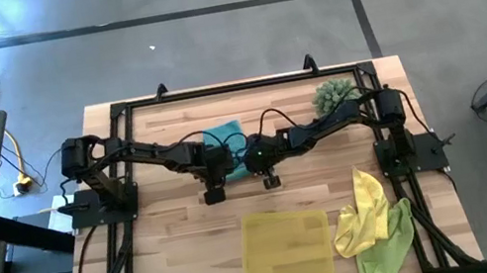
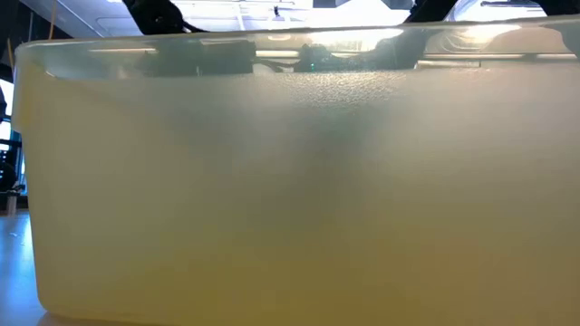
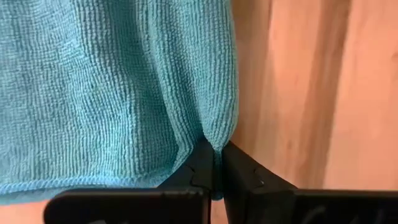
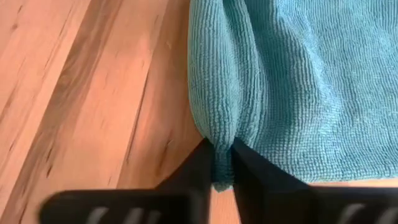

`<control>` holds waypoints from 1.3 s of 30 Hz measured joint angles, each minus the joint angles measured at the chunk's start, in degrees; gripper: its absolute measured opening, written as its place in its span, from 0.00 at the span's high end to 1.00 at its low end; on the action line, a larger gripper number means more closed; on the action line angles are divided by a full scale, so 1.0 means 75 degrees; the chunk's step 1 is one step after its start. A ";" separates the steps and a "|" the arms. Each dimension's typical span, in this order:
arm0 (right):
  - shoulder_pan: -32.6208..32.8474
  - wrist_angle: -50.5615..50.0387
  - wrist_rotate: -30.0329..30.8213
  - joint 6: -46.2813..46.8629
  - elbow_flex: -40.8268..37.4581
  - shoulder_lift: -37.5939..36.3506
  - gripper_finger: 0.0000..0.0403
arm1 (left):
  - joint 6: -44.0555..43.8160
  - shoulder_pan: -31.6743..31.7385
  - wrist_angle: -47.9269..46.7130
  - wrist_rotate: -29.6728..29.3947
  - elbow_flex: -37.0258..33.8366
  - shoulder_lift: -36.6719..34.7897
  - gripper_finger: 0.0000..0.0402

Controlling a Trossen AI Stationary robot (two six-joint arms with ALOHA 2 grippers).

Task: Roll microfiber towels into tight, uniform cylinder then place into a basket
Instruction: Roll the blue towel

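Both arms are reaching in toward the middle of the worktop [image 1: 179, 228], and I've got the teal towel [image 1: 226, 135] pinched from two sides. My left fingers [image 3: 216, 171] are clamped shut on a little fold of its hem, with the cloth bunched up into a ridge right where they bite. My right fingers [image 4: 221, 163] are doing the same at another edge, closed on a puckered bit of teal fabric with bare wood just beside it. From above, the towel lies flat toward the far side of the worktop, mostly hidden under my two wrists, so I can't tell how much of it is rolled.

The yellow basket [image 1: 288, 244] sits near the front edge, well apart from the teal towel; I can't make out anything inside it. The low camera is pretty much staring straight into its cloudy wall. Just to its right the bright yellow towel [image 1: 362, 211] lies crumpled, and the lime green towel [image 1: 389, 246] is touching it, partly tucked underneath. The spiky green plant [image 1: 335, 95] is at the far right corner.
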 joint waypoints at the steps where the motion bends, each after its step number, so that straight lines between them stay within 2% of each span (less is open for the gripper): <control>1: -0.0001 -0.0052 -0.0028 -0.0025 0.0000 -0.0005 0.96 | -0.0006 0.0061 0.0035 0.0144 -0.0014 -0.0050 0.99; 5: -0.0023 -0.0501 -0.0489 0.0131 0.0000 -0.0103 0.96 | -0.0265 0.0256 0.0815 0.0853 -0.0376 -0.0180 0.99; 8: -0.0020 -0.0963 -0.1049 0.0213 -0.0014 -0.0335 0.98 | -0.0982 0.0364 0.2021 0.1486 -0.0987 -0.0408 1.00; 13: -0.0156 -0.1230 -0.2757 0.0834 -0.0061 -0.0563 0.99 | -0.2619 0.0405 0.3904 0.2057 -0.1811 -0.0658 1.00; 16: -0.0260 -0.1239 -0.3137 0.1505 -0.0055 -0.0569 0.99 | -0.3730 0.0391 0.4129 0.2325 -0.1908 -0.0700 0.99; 21: -0.0489 -0.1169 -0.3410 0.2469 -0.0052 -0.0573 0.99 | -0.4922 0.0446 0.4075 0.2646 -0.1894 -0.0715 0.99; 27: -0.0781 -0.1014 -0.2985 0.3513 -0.0022 -0.0570 0.99 | -0.5380 0.0762 0.3506 0.2440 -0.1878 -0.0710 0.99; 30: -0.0780 -0.0904 -0.2253 0.3552 -0.0008 -0.0570 0.98 | -0.5477 0.0900 0.3256 0.2070 -0.1863 -0.0640 0.99; 35: -0.0767 -0.0800 -0.1828 0.3254 -0.0006 -0.0570 0.94 | -0.5422 0.0997 0.3163 0.2011 -0.1862 -0.0566 0.99; 39: -0.0768 -0.0889 -0.1727 0.2457 -0.0022 -0.0641 0.84 | -0.5396 0.0997 0.3151 0.2053 -0.1859 -0.0452 0.99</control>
